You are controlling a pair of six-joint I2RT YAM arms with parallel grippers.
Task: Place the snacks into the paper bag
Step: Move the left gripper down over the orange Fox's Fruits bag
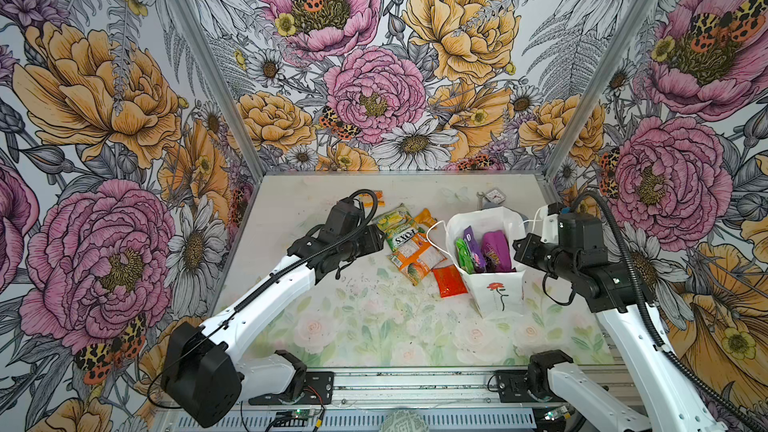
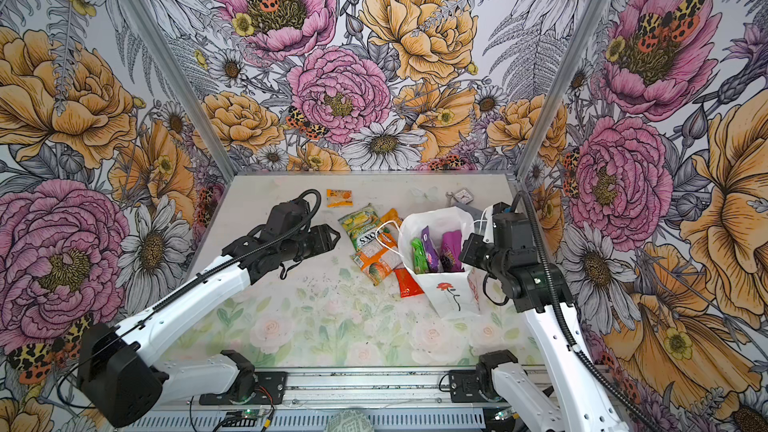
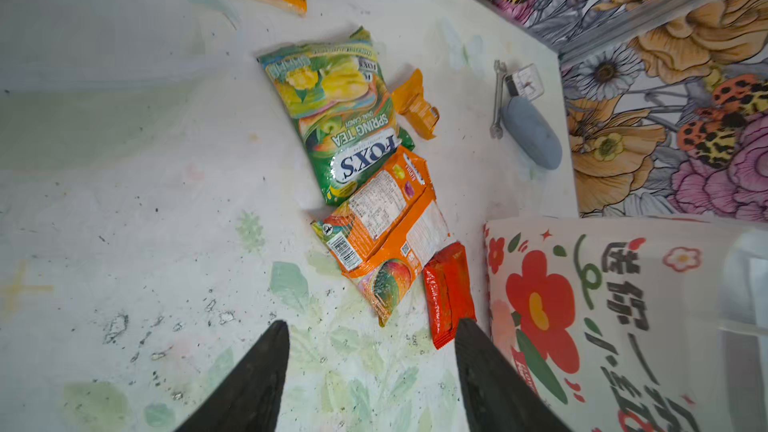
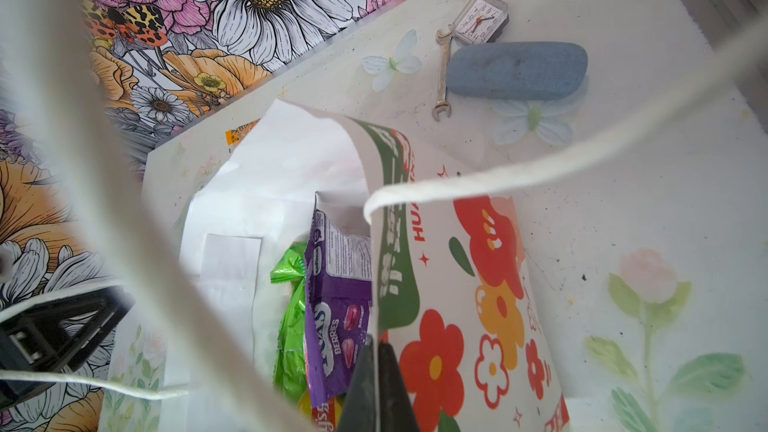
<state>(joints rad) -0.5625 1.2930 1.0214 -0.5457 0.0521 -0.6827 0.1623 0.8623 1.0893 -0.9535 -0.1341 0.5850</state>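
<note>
The paper bag [image 1: 496, 299] stands upright right of the table's middle, mouth open, with green [image 1: 463, 255] and purple [image 1: 496, 249] snacks inside. My right gripper [image 4: 378, 342] is shut on the rim of the bag's flowered side wall [image 4: 457, 326]. On the table left of the bag lie a green FOX'S packet [image 3: 336, 118], an orange packet [image 3: 386, 234] overlapping it, a red packet [image 3: 446, 288] and a small orange one [image 3: 415, 105]. Another orange packet [image 2: 338, 197] lies farther back. My left gripper [image 3: 372, 326] hovers open and empty high over the table, left of the FOX'S packet.
Behind the bag, at the back right, lie a small metal wrench [image 4: 442, 72], a square clock [image 4: 482, 18] and a blue-grey oblong case [image 4: 517, 70]. The bag's white cord handles [image 4: 540, 160] hang loose across the right wrist view. Flowered walls close three sides.
</note>
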